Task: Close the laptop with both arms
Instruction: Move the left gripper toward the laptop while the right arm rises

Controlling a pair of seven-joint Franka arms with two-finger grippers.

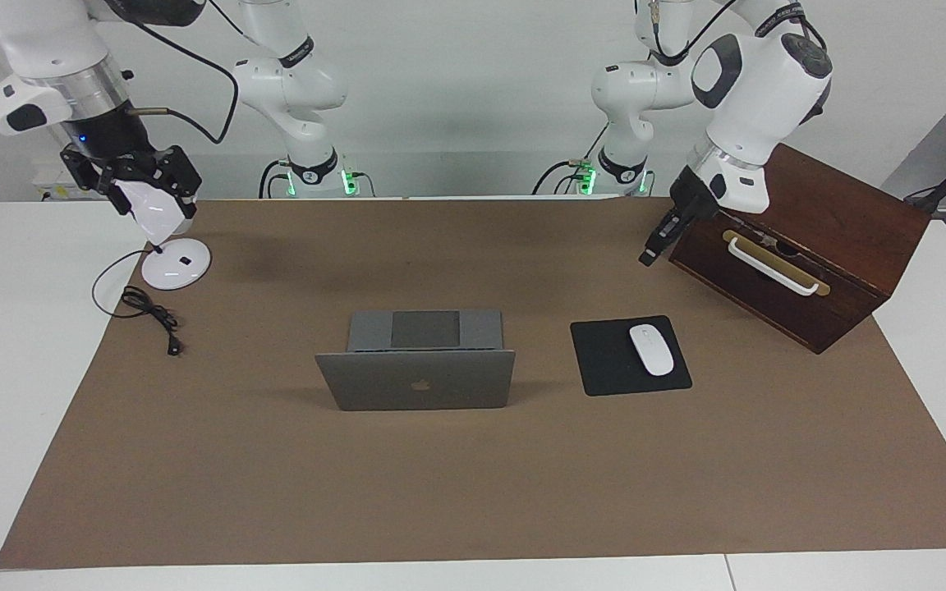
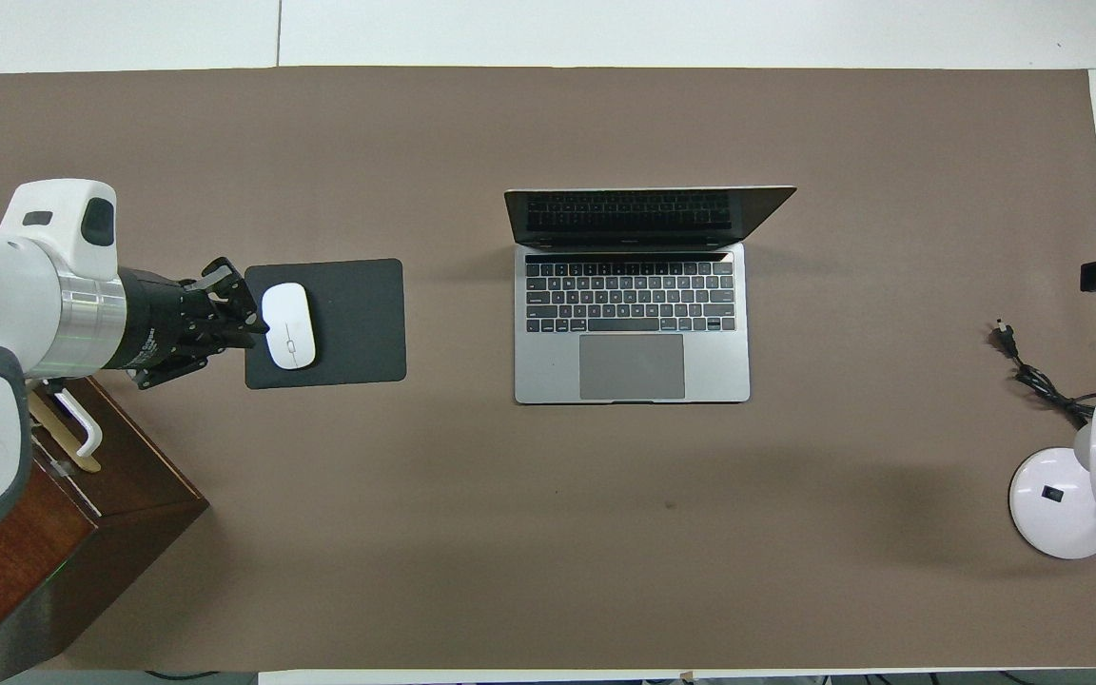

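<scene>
Bare brown mat [image 1: 473,492] fills the foreground; we see the laptop [image 1: 417,379] open mid-table, open room all around it. Beside it, toward our left arm's end, a mouse [image 1: 652,350] rests on a black pad [image 1: 604,361]. Our left gripper [image 1: 660,236] hangs nearly clenched, holding nothing, by a wooden box [image 1: 818,271]; the right gripper [image 1: 136,176], spread, is over a white lamp [image 1: 176,263].

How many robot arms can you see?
2. The left arm hangs over the wooden box, near the mouse pad. The right arm hangs over the white lamp. None seem hidden.
</scene>
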